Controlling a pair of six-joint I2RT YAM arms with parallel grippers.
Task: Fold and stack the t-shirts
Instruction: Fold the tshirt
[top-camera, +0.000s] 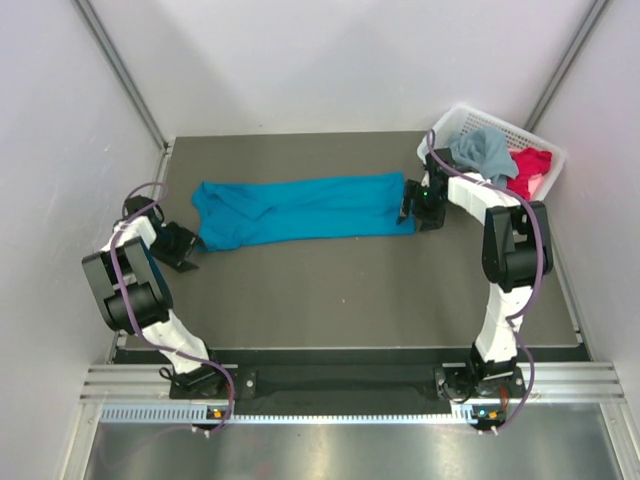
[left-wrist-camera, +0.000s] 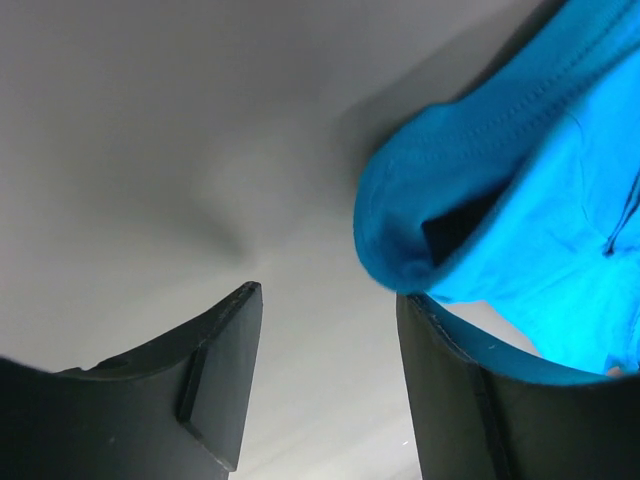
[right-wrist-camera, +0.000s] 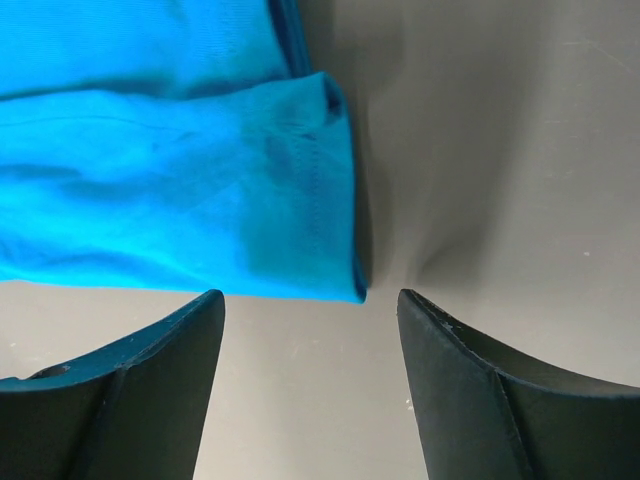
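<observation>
Both pincers gape wide, holding nothing: the left gripper (top-camera: 183, 243) at the left end, the right gripper (top-camera: 408, 203) at the right end of the teal-blue t-shirt (top-camera: 300, 208), low over the dark grey table (top-camera: 350, 290) between white walls (top-camera: 330, 60). The shirt is a long rumpled band (right hem square, left end bunched) running left to right; grey-blue t-shirt (top-camera: 485, 150) and red-pink t-shirt (top-camera: 530, 170) lie in the far-right white basket (top-camera: 462, 110)

The left claw (left-wrist-camera: 325, 300) and right claw (right-wrist-camera: 310, 300) both sit low, jaws spread apart.
</observation>
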